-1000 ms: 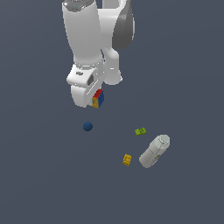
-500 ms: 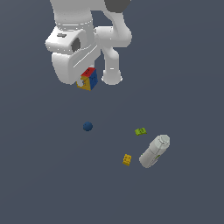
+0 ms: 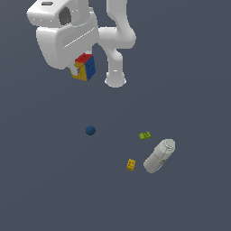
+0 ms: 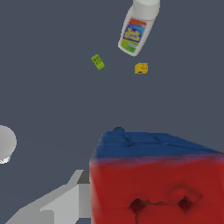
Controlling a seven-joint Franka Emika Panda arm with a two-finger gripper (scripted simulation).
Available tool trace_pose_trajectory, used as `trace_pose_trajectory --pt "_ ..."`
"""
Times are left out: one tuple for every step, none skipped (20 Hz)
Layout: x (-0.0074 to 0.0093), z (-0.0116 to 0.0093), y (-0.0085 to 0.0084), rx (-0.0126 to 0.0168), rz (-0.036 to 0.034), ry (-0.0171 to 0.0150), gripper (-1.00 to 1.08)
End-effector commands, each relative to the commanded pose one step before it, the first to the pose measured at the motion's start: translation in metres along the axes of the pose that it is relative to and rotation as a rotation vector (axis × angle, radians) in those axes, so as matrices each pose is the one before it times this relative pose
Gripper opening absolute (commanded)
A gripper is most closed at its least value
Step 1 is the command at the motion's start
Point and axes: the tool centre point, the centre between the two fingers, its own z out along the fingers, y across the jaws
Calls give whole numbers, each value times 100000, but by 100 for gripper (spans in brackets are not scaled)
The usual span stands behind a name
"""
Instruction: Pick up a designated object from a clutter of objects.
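The multicoloured cube (image 3: 85, 66), with red, yellow and blue dotted faces, hangs high above the floor under the white arm head, and my gripper (image 3: 81, 67) is shut on it. Close up in the wrist view the cube (image 4: 157, 179) fills the foreground, red face toward the camera and blue face behind it. One grey finger (image 4: 65, 201) shows beside the cube. The rest of the clutter lies far below on the dark floor.
A dark blue ball (image 3: 90, 130) lies below the cube. Toward the exterior view's right lie a small green brick (image 3: 145, 135), a small yellow brick (image 3: 131, 164) and a pale grey bottle (image 3: 159, 155) on its side. The arm's white base post (image 3: 115, 76) stands behind.
The arm has risen and swung toward the exterior view's left, carrying the cube higher above the floor. The ball, bricks and bottle have not moved.
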Motion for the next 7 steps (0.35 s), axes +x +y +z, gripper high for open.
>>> trace_pose_trajectory --pt "-106 -659 92 -94 -16 -2 -100" --pt "-19 -105 28 -5 45 -52 -100" --pt "-7 -56 23 0 0 0 -100" --pt "3 -5 20 0 0 0 -100" --pt "14 46 16 0 0 0 -100" --pt "17 66 9 0 0 0 -100" --pt "6 25 2 0 0 0 -100"
